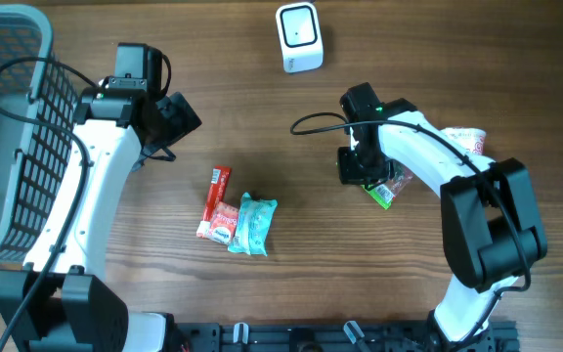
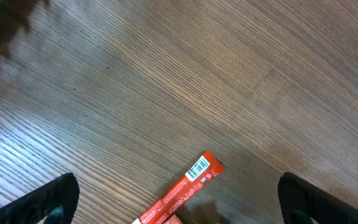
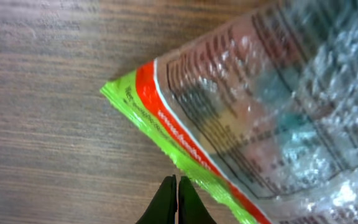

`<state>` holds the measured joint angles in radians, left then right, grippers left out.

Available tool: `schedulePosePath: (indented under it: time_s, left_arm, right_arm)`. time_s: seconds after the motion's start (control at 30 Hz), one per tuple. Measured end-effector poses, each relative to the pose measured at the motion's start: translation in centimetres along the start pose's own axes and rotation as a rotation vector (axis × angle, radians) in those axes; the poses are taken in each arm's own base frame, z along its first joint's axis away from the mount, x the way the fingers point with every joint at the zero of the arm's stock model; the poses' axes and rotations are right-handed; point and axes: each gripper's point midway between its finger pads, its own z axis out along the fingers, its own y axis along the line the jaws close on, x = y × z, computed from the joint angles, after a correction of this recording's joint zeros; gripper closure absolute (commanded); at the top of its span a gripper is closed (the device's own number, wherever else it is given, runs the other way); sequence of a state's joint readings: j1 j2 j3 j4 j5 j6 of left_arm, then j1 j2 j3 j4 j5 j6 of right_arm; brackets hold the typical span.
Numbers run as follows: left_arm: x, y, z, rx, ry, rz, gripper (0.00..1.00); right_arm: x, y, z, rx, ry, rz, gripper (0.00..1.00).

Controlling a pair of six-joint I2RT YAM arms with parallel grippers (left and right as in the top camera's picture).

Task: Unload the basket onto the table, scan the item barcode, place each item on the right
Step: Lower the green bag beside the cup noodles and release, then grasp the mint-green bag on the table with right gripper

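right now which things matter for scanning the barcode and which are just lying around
In the job:
scanner
green-edged packet
right fingers, shut at the packet's edge

Lying about for now:
basket
red stick
red-white packet
teal packet
pink-white item beside the right arm

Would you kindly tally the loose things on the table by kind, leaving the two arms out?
Packs: 4 (red stick pack, red-and-white pack, teal pack, green-edged pack)
Partly hidden white-and-red item, kind unclear: 1
Scanner: 1
Basket: 1
Total: 7
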<state>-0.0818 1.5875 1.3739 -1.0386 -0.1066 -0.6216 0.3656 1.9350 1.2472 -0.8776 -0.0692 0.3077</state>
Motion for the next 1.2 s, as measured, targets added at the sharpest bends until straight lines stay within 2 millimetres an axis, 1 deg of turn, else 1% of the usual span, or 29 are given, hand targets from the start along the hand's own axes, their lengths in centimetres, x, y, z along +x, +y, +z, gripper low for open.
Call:
schedulePosePath:
  time_s: [0.07, 0.13, 0.23, 0.37, 0.43, 0.5, 0.53, 0.57, 0.6, 0.63, 0.67, 0.7, 0.77, 0.8, 0.83, 0.9, 0.93, 0.97, 1.03, 1.07, 1.13, 1.2]
  left_arm:
    - [0.0, 0.0, 0.0, 0.0, 0.0, 0.0, 0.0]
    - [0.0, 0.0, 0.0, 0.0, 0.0, 0.0, 0.0]
    - [0.0, 0.0, 0.0, 0.0, 0.0, 0.0, 0.0]
    - [0.0, 0.0, 0.0, 0.0, 0.0, 0.0, 0.0]
    - [0.0, 0.0, 0.0, 0.0, 0.0, 0.0, 0.0]
    - [0.0, 0.0, 0.0, 0.0, 0.0, 0.0, 0.0]
    - [0.0, 0.0, 0.0, 0.0, 0.0, 0.0, 0.0]
    - [0.0, 0.0, 0.0, 0.0, 0.0, 0.0, 0.0]
    - [0.0, 0.0, 0.0, 0.0, 0.0, 0.0, 0.0]
    - [0.0, 0.0, 0.0, 0.0, 0.0, 0.0, 0.0]
    - [0.0, 0.0, 0.0, 0.0, 0.0, 0.0, 0.0]
    - [0.0, 0.0, 0.0, 0.0, 0.0, 0.0, 0.0]
    - [0.0, 0.0, 0.0, 0.0, 0.0, 0.0, 0.0]
    - [0.0, 0.0, 0.0, 0.0, 0.0, 0.0, 0.0]
    - [0.0, 0.0, 0.0, 0.0, 0.0, 0.0, 0.0]
    - [0.0, 0.0, 0.0, 0.0, 0.0, 0.0, 0.0]
    - [0.0, 0.0, 0.0, 0.0, 0.0, 0.0, 0.0]
    - [0.0, 0.0, 0.0, 0.0, 0.0, 0.0, 0.0]
    - [0.0, 0.0, 0.0, 0.0, 0.0, 0.0, 0.0]
    - [0.0, 0.0, 0.0, 0.0, 0.0, 0.0, 0.0]
    - [0.0, 0.0, 0.0, 0.0, 0.0, 0.0, 0.0]
    - [0.0, 0.0, 0.0, 0.0, 0.0, 0.0, 0.0]
  right_arm:
    - [0.1, -0.2, 0.4, 0.006, -0.002, 0.0, 0.95]
    - [1.0, -1.1, 1.0, 0.045, 0.016, 0.002, 0.96]
    - [1.4, -2.1, 0.9, 0.096, 0.028, 0.002, 0.96]
    - [2.7, -4.5, 0.8, 0.172, 0.079, 0.043, 0.94]
    - [2.7, -5.2, 0.7, 0.156, 0.091, 0.063, 0.84]
    - [2.4, -4.7, 0.7, 0.11, 0.084, 0.042, 0.74]
    - [2.2, -3.6, 0.6, 0.044, 0.077, 0.004, 0.63]
    - [2.1, -2.7, 0.3, -0.004, 0.071, -0.023, 0.46]
    - [2.0, -1.7, -0.2, -0.061, 0.061, -0.051, 0.37]
    - [1.9, -0.9, -0.9, -0.112, 0.044, -0.078, 0.32]
    - [1.7, 0.5, -2.0, -0.191, 0.017, -0.113, 0.29]
    - [1.5, 2.4, -3.6, -0.293, -0.024, -0.163, 0.22]
    - [1.7, 5.5, -6.0, -0.437, -0.074, -0.25, 0.19]
    - [2.0, 7.0, -6.8, -0.494, -0.084, -0.282, 0.19]
    - [2.5, 8.5, -7.2, -0.536, -0.084, -0.313, 0.19]
    - [3.3, 10.9, -7.4, -0.575, -0.082, -0.366, 0.19]
    - [3.7, 12.7, -7.5, -0.585, -0.093, -0.401, 0.15]
    - [4.3, 14.0, -7.4, -0.583, -0.092, -0.423, 0.12]
    - [4.7, 16.4, -7.0, -0.541, -0.127, -0.441, 0.06]
    - [5.3, 17.6, -6.6, -0.493, -0.141, -0.432, 0.02]
    - [6.0, 18.5, -6.1, -0.434, -0.16, -0.431, 0.01]
    - [5.9, 19.2, -5.9, -0.387, -0.207, -0.418, 0.01]
